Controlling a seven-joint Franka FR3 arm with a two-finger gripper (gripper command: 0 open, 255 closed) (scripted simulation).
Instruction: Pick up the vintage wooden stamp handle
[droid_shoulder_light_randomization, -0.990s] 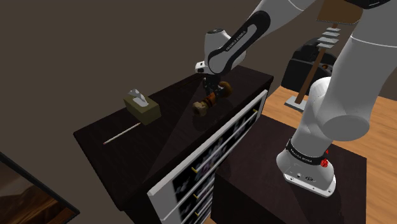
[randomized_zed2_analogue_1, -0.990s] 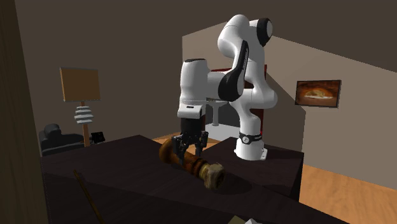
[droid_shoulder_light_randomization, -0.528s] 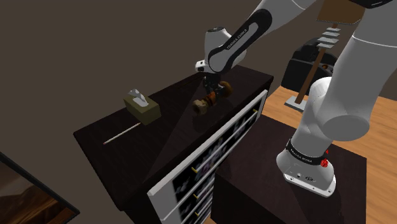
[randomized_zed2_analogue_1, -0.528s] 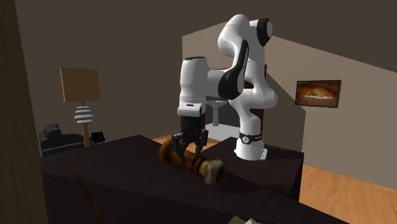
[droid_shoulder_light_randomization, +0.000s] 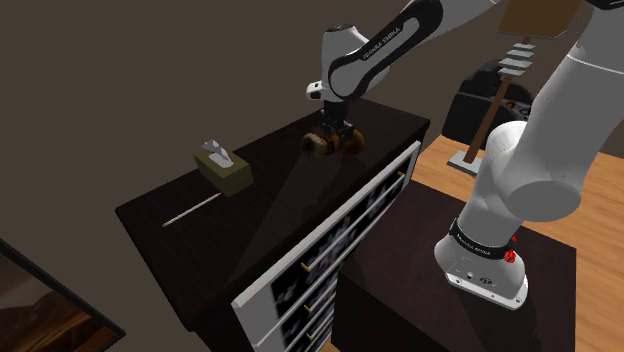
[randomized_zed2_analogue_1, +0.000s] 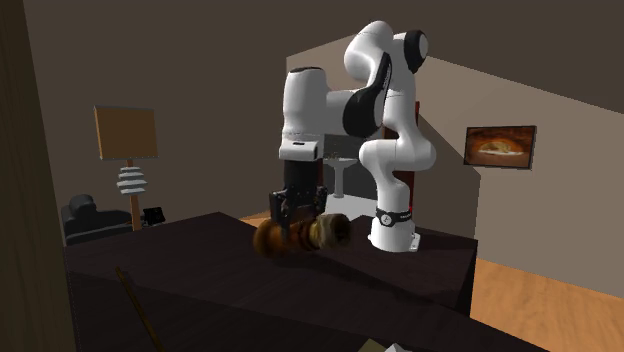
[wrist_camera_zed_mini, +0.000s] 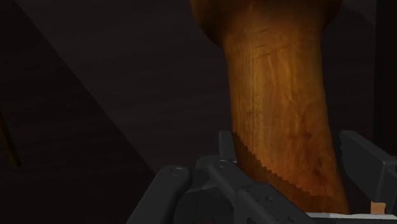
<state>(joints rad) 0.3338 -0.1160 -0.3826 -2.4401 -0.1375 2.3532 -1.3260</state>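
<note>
The wooden stamp handle (droid_shoulder_light_randomization: 328, 143) is a turned brown piece with ringed ends. It hangs tilted a little above the dark cabinet top (droid_shoulder_light_randomization: 260, 190). My gripper (droid_shoulder_light_randomization: 335, 131) points down and is shut on it around its middle. From the second exterior view the stamp handle (randomized_zed2_analogue_1: 318, 233) sticks out on both sides of the gripper (randomized_zed2_analogue_1: 298, 222). Close up, the orange-brown grained wood of the handle (wrist_camera_zed_mini: 280, 108) runs away from the gripper (wrist_camera_zed_mini: 292, 175), clasped between the black fingers (wrist_camera_zed_mini: 230, 153).
A small tan box (droid_shoulder_light_randomization: 224, 166) and a thin stick (droid_shoulder_light_randomization: 192, 211) lie on the cabinet top toward the shoulder view's left. White drawer fronts (droid_shoulder_light_randomization: 330, 245) face the stand (droid_shoulder_light_randomization: 440, 300). A signboard on a post (droid_shoulder_light_randomization: 520, 40) stands behind the arm.
The gripper has risen with the stamp handle. The handle, lying flat on the cabinet top before, now hangs tilted.
</note>
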